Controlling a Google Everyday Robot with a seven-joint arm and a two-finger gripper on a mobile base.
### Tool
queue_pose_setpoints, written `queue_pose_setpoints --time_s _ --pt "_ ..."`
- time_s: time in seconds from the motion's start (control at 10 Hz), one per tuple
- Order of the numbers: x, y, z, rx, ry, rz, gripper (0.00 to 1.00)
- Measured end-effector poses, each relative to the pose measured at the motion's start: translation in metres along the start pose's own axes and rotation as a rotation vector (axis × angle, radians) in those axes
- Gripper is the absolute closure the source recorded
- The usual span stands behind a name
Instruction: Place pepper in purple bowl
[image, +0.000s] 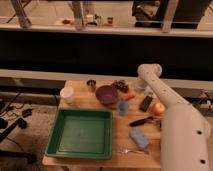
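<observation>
Wood surface (122, 127), pale and flat, carries everything. A smooth white arm (180, 125) reaches in from the right. Its claw (140, 87) hangs at the far edge beside dark berries (120, 85); open or closed, I cannot tell. A green rectangular tray (80, 132) sits front left. Behind it stands the round purple bowl (106, 94). The slim orange pepper (129, 97) lies on the wood just right of the bowl, outside it.

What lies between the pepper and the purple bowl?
Only bare table between pepper and purple bowl, in the camera view. The gripper hangs just right of the pepper.
</observation>
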Motion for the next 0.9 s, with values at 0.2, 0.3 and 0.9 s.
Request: queue_pose_setpoints --time_s 0.2,0.3,0.9 --pt "0.0014 0.0017 0.0008 -0.003 -0.001 -0.001 0.42" --pt "0.0015 0.0021 0.0006 -0.005 -0.002 -0.003 0.42" --pt "-0.0036 0.0002 0.0058 -0.018 -0.012 -0.03 0.62"
